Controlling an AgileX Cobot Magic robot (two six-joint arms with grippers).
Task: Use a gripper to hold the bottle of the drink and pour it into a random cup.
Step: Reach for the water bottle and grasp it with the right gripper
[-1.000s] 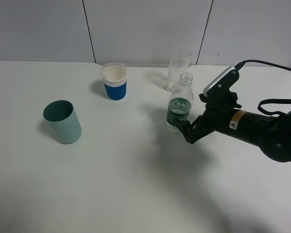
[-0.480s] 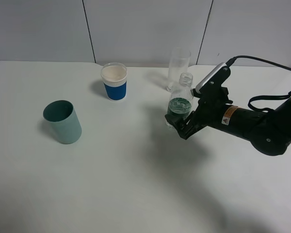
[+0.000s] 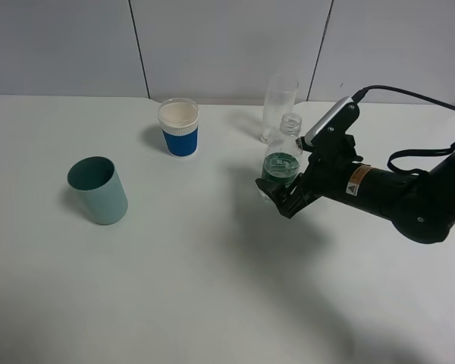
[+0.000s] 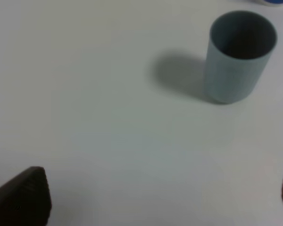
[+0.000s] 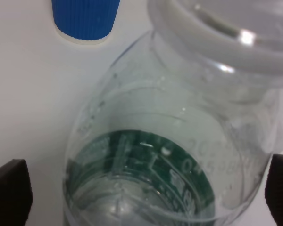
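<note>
The bottle of the drink (image 3: 283,161), clear with a dark green label and no cap, stands upright right of the table's middle. My right gripper (image 3: 277,196) is low around its base, open. In the right wrist view the bottle (image 5: 170,141) fills the space between the black fingertips (image 5: 9,193), with a gap showing on one side. The cup (image 3: 278,106), a tall clear tumbler, stands just behind the bottle. My left gripper (image 4: 155,195) hovers open over bare table, nothing between its fingers; it does not show in the exterior high view.
A blue-and-white paper cup (image 3: 179,127) stands at the back middle and also shows in the right wrist view (image 5: 87,19). A teal plastic cup (image 3: 98,189) stands at the left, ahead of the left gripper (image 4: 240,56). A white wall lies behind the table.
My right gripper has slid left toward the bottle, so that its fingers now stand on either side of the base. The bottle and cups have stayed put.
</note>
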